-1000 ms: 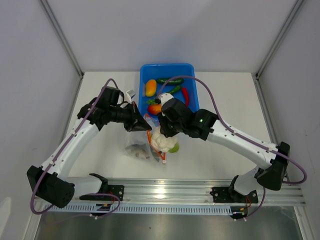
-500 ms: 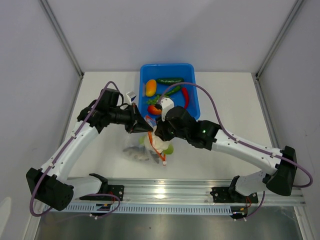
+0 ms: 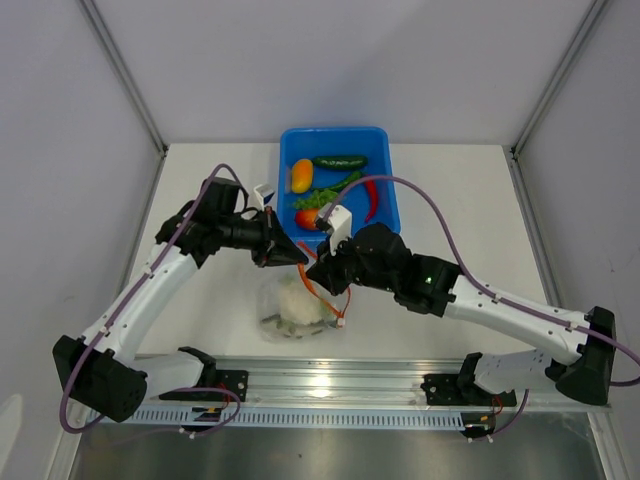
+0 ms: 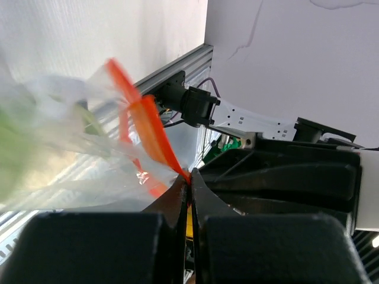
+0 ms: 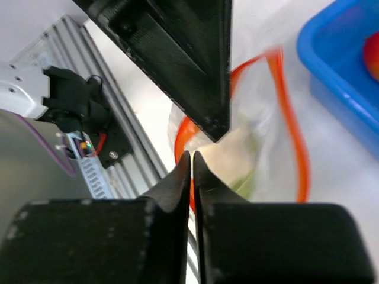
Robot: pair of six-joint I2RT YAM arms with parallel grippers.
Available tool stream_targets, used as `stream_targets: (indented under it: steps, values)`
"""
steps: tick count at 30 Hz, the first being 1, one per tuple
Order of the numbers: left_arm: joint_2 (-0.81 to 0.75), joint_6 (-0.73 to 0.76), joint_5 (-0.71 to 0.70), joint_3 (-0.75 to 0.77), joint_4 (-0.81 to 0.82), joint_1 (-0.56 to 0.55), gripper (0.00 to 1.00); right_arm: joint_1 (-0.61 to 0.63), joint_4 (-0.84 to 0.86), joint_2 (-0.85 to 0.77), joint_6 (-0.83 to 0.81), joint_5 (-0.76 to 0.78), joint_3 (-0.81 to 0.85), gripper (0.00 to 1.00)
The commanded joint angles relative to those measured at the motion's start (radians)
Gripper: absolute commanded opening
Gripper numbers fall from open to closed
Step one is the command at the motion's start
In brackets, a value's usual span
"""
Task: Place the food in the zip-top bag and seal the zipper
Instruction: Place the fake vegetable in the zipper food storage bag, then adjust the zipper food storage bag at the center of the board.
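The clear zip-top bag [image 3: 282, 322] lies on the table with its mouth lifted. My left gripper [image 3: 297, 254] [image 4: 189, 177] is shut on the red-orange zipper [image 4: 155, 133] at the mouth's upper edge. The white cauliflower [image 3: 297, 300] [image 5: 240, 151] and a grey fish [image 3: 283, 322] lie inside the bag. My right gripper [image 3: 316, 272] [image 5: 191, 155] hovers at the bag's mouth, jaws together but for a thin slit, through which the zipper [image 5: 291, 136] shows. The orange-yellow pepper [image 3: 301, 175], green chilies [image 3: 340, 161], red chili [image 3: 372, 197] and red-orange fruit [image 3: 308, 217] are in the blue tub.
The blue tub [image 3: 388, 180] [image 5: 331, 77] stands just beyond the bag, at the back middle of the table. An aluminium rail [image 3: 330, 378] runs along the near edge by the arm bases. White walls close in the table on three sides.
The cauliflower has gone from my right gripper's tips down into the bag. The right gripper moved left and nearer, and its jaws narrowed. The left gripper kept its hold.
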Motion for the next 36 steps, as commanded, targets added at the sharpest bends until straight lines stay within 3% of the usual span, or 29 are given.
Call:
stream_targets:
  steps: [1,5,9,12,17,20,28,36]
  values:
    - [-0.029,-0.033,0.040,-0.011,0.062,0.006,0.01,0.009,0.127,0.019,-0.013,-0.052,-0.019,0.00]
    - [-0.053,-0.059,0.041,-0.031,0.082,0.006,0.01,0.009,0.116,0.081,-0.009,-0.043,0.020,0.01]
    - [-0.067,-0.059,0.029,-0.037,0.076,0.006,0.01,-0.006,-0.007,0.076,-0.010,0.078,0.076,0.24]
    - [-0.075,-0.055,0.026,-0.048,0.074,0.006,0.00,-0.062,-0.130,0.053,0.040,0.129,0.103,0.26]
    - [-0.092,-0.052,0.023,-0.068,0.071,0.004,0.01,-0.155,-0.276,0.006,0.079,0.082,0.081,0.28]
    - [-0.095,-0.044,0.020,-0.073,0.065,0.006,0.00,-0.159,-0.313,-0.002,0.082,0.053,0.044,0.38]
    - [-0.093,-0.043,0.028,-0.053,0.059,0.006,0.01,-0.152,-0.244,-0.005,0.071,-0.145,-0.074,0.45]
    - [-0.095,-0.033,0.029,-0.037,0.040,0.006,0.00,-0.144,-0.198,0.059,0.076,-0.125,-0.126,0.45]
